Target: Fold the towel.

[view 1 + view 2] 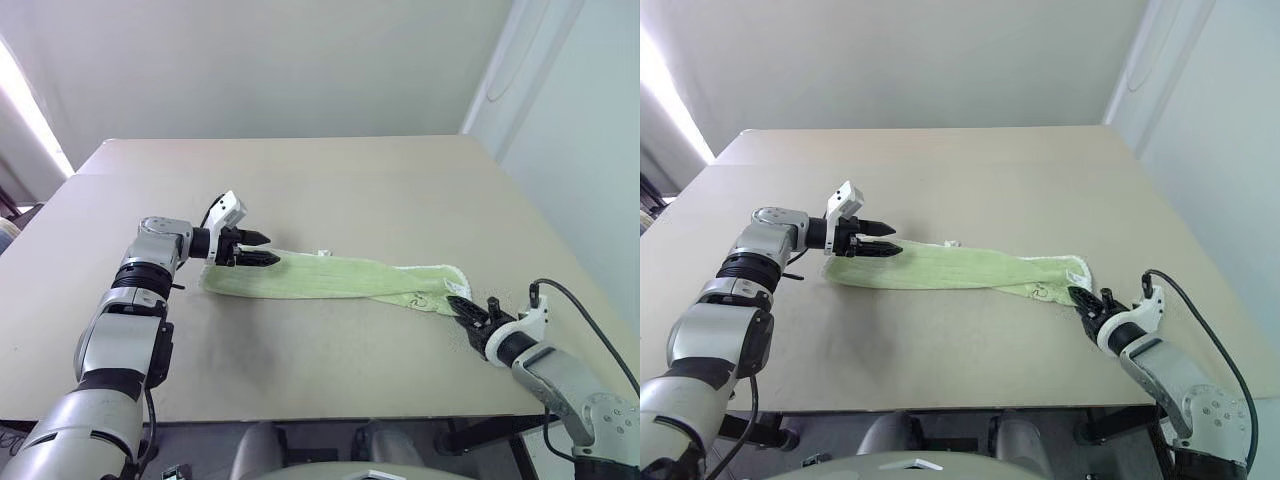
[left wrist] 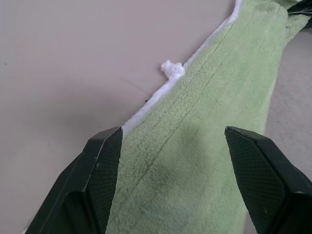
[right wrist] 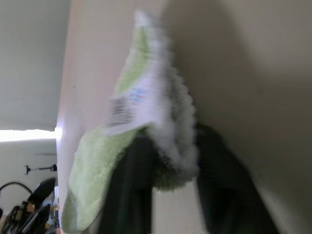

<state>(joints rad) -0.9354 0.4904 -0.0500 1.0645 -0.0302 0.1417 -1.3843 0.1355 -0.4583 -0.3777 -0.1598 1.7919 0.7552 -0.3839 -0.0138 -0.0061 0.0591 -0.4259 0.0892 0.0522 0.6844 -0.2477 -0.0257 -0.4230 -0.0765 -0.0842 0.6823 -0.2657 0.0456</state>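
Observation:
The towel (image 1: 340, 277) lies on the table as a long, narrow light-green strip running left to right, with a small white tag (image 2: 171, 69) on its far hem. My left gripper (image 1: 262, 248) hovers open over the strip's left end, its fingers (image 2: 100, 165) spread to either side of the cloth (image 2: 204, 126). At the strip's right end my right gripper (image 1: 462, 312) is shut on the towel's corner. In the right wrist view the pale hem and a printed label (image 3: 124, 109) sit pinched between its fingers (image 3: 131, 185).
The beige table (image 1: 330, 180) stretches well beyond the towel on all sides. Its front edge runs just below my right arm, and its right edge is close to that hand. A black cable (image 1: 580, 310) loops off the right wrist.

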